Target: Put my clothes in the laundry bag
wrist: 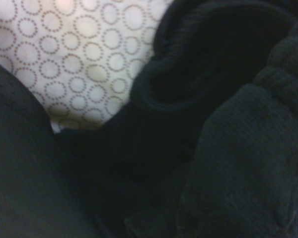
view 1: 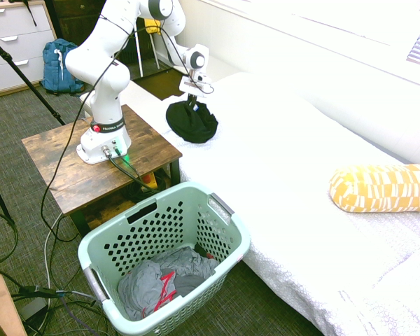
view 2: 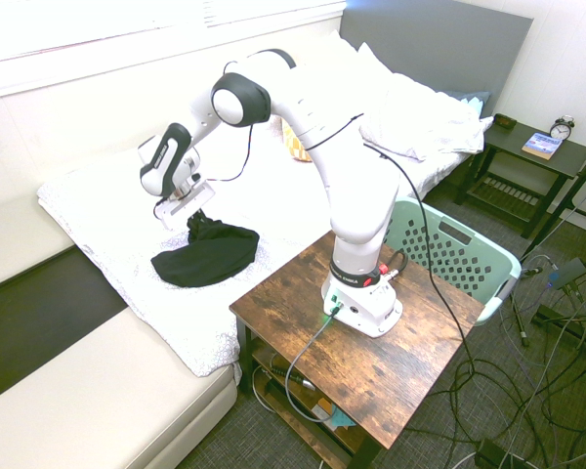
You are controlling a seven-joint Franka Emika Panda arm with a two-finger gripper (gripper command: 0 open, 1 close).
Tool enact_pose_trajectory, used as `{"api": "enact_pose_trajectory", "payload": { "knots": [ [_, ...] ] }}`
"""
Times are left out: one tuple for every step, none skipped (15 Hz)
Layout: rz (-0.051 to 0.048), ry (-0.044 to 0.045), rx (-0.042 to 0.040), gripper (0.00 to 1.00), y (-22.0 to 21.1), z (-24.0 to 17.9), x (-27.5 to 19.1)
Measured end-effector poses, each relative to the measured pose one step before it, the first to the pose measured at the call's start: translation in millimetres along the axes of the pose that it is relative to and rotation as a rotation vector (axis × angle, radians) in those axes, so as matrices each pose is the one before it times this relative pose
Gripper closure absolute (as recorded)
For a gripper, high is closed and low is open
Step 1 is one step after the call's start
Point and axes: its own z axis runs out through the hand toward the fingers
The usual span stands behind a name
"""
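Black top (view 1: 192,122) pinched on the bed (view 1: 287,161)

The pincer (view 1: 191,101) was clamped on a peak of its fabric, the rest bunched on the bedspread; the basket (view 1: 227,210), holding a grey garment (view 1: 164,280), stood beside the desk (view 1: 63,164).

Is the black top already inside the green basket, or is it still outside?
Outside. The black top lies bunched on the white bed, a peak of it in the shut gripper; the basket holds only a grey garment.
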Motion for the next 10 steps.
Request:
{"api": "enact_pose_trajectory", "payload": {
  "knots": [
    [-0.00804, -0.00121, -0.00323, 1.0, 23.44, -33.73, 8.1],
    [-0.01, -0.0033, 0.00523, 1.0, 24.52, -32.75, 5.35],
    [-0.00986, -0.00165, 0.0017, 1.0, 26.98, -31.27, 3.54],
    [-0.01176, -0.00437, -0.00478, 1.0, 26.4, -24.92, 0.88],
    [-0.00889, 0.00058, -0.01441, 1.0, 25.83, -20.19, -0.03],
    [-0.00079, 0.00585, -0.01953, 1.0, 26.17, -17.13, 0.38],
    [0.00565, 0.00804, -0.0173, 1.0, 28.53, -16.54, 1.28],
    [0.01023, 0.00911, -0.01125, 1.0, 29.58, -16.81, 2.53],
    [0.0149, 0.00913, -0.00132, 1.0, 29.91, -16.49, 3.47],
    [0.01731, 0.00227, 0.00596, 1.0, 32.51, -16.91, 4.23]
  ]
}}
